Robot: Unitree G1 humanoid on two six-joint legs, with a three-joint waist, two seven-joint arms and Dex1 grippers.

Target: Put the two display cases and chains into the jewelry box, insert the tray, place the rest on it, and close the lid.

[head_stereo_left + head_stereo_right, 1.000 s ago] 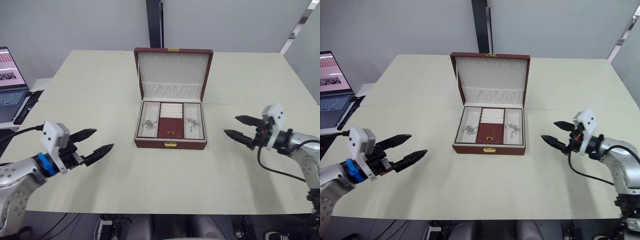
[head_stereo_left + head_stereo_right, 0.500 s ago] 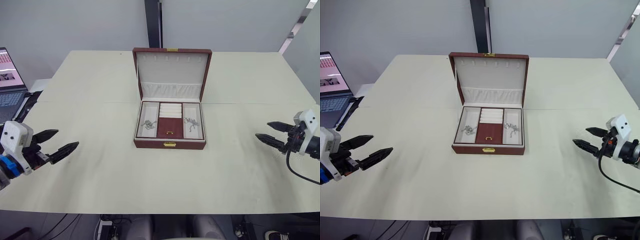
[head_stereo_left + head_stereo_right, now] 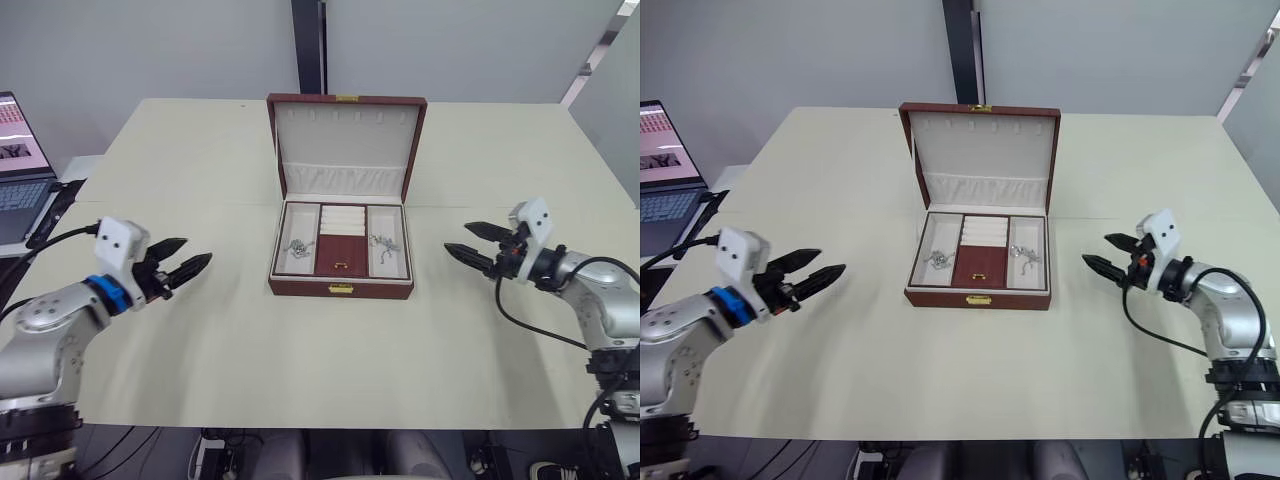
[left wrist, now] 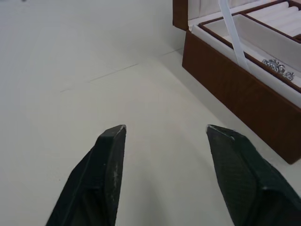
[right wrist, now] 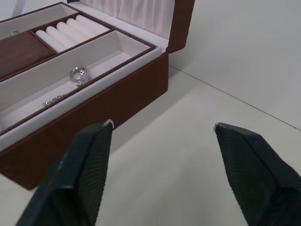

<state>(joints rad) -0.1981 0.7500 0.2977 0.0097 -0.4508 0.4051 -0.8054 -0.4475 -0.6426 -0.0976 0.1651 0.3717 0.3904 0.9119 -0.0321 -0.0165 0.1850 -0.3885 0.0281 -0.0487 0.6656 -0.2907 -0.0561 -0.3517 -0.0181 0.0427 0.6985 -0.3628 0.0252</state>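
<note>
Both sets of jaws stand open and hold nothing. Left gripper [image 3: 188,264] hovers over the bare table [image 3: 330,350] toward its left edge, its two black fingers [image 4: 109,155] spread and pointing at the left side of the jewelry box [image 3: 341,288]. Right gripper [image 3: 467,243] hovers toward the table's right edge, fingers [image 5: 89,160] likewise apart and aimed at the box's right side. Neither touches the box; each sits well apart from it.

The jewelry box rests near the middle of the table, a little toward the far edge, with its gold clasp [image 3: 341,289] facing the near edge. Its lid [image 3: 346,146] stands upright at the back, cream lining, a gathered pocket and a row of small hooks showing inside. The tray [image 3: 342,223] is seated in the top of the box, with three cream sections and a brown panel with a gold pull [image 3: 341,265] in the middle one, behind which lie the ring rolls [image 5: 66,29].

Silver jewelry [image 3: 294,247] lies in the tray's left section, and more [image 3: 381,241] in the right section; from the right wrist view this looks like a ring [image 5: 77,73] with a short chain [image 5: 55,98] beside it, though the pieces are too small to be sure.

A laptop [image 3: 18,165] sits open beyond the table's left edge, with black cables nearby.
</note>
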